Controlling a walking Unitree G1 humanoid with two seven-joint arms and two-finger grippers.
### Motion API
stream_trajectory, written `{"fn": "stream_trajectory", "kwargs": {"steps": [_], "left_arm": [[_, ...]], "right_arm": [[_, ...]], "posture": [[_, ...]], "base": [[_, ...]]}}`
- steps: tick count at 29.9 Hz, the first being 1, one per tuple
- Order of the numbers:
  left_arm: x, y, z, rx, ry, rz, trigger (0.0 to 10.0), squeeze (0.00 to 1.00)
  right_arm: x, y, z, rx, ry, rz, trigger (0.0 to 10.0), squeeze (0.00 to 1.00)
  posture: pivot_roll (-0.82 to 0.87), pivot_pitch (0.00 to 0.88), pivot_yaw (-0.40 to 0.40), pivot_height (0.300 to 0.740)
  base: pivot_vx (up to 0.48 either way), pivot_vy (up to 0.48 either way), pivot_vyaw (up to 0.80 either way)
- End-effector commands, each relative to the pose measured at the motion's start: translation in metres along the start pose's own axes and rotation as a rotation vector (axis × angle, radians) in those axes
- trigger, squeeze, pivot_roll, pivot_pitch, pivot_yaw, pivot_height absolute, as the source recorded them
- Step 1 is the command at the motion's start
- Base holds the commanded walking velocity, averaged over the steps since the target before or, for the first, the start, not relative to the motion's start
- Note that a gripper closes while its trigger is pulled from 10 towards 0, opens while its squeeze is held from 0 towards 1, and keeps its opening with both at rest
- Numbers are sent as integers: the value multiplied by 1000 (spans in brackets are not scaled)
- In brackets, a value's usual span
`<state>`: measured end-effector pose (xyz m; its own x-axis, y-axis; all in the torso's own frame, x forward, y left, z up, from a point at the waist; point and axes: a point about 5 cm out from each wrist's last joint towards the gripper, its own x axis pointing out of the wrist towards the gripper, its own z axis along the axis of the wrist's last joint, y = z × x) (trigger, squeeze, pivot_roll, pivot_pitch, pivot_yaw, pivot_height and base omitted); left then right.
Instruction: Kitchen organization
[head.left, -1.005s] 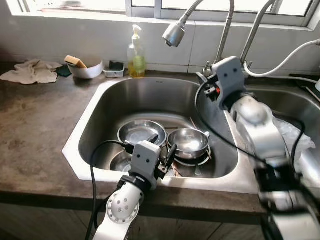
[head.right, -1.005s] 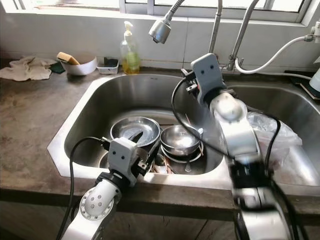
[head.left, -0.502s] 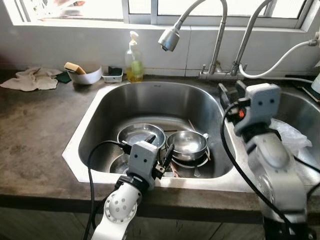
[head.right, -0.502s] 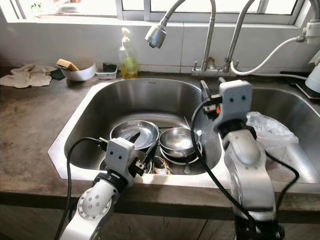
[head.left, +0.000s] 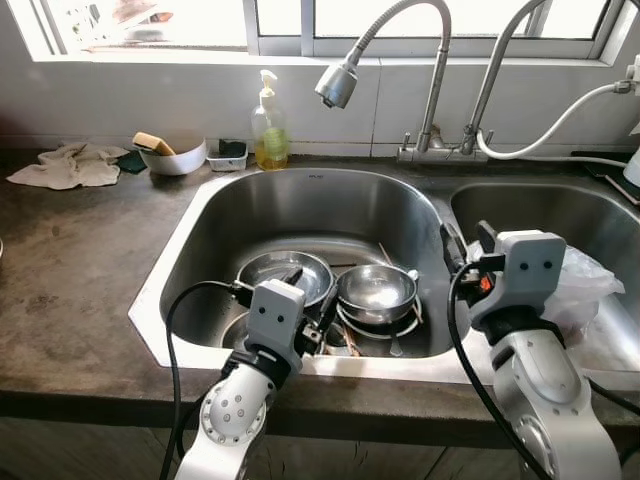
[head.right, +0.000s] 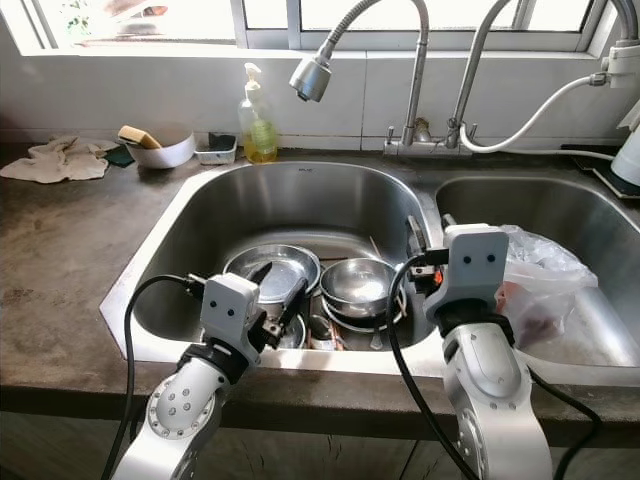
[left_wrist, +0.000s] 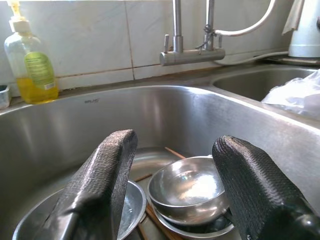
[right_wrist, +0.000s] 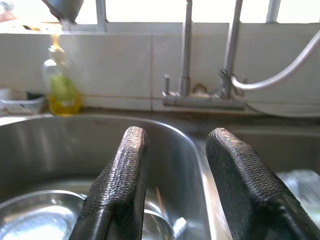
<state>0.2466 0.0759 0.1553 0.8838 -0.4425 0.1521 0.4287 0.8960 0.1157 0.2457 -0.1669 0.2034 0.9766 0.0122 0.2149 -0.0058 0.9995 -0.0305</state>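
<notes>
- Left hand (head.left: 312, 296) hovers released above the plate (head.left: 277, 271) and bowl (head.left: 377, 288) in the sink (head.left: 300, 205).
- Right hand (head.left: 465, 240), released, sits over the sink divider.

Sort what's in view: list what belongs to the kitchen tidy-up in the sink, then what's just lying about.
Job in hand:
steel bowl
steel plate
left gripper, open
right gripper, open

Lying about:
soap bottle
cloth
white bowl
plastic bag
</notes>
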Motion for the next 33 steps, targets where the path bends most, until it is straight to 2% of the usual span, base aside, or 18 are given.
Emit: {"fn": "stream_trajectory", "kwargs": {"steps": [1, 4, 8, 18, 33], "left_arm": [[-1, -1, 2, 0, -3, -14, 10000, 0], [-1, -3, 5, -25, -15, -48, 10000, 0], [-2, -10, 7, -51, -28, -94, 10000, 0], [0, -8, 7, -52, -26, -82, 10000, 0], [-1, -8, 5, -48, -13, -86, 10000, 0]], "right_arm": [[-4, -1, 4, -15, -21, -28, 10000, 0], [-10, -4, 4, -44, -28, -83, 10000, 0], [-12, -1, 4, -50, -31, -89, 10000, 0], [-5, 8, 9, -42, -54, -69, 10000, 0], [0, 13, 10, -27, -54, -65, 10000, 0]], "posture": [[52, 0, -22, 740], [50, 0, -18, 740], [47, 0, -13, 740], [51, 0, -19, 740], [50, 4, -19, 740]], "base": [[0, 0, 0], [0, 0, 0], [0, 0, 0], [0, 0, 0], [0, 467, 0]]}}
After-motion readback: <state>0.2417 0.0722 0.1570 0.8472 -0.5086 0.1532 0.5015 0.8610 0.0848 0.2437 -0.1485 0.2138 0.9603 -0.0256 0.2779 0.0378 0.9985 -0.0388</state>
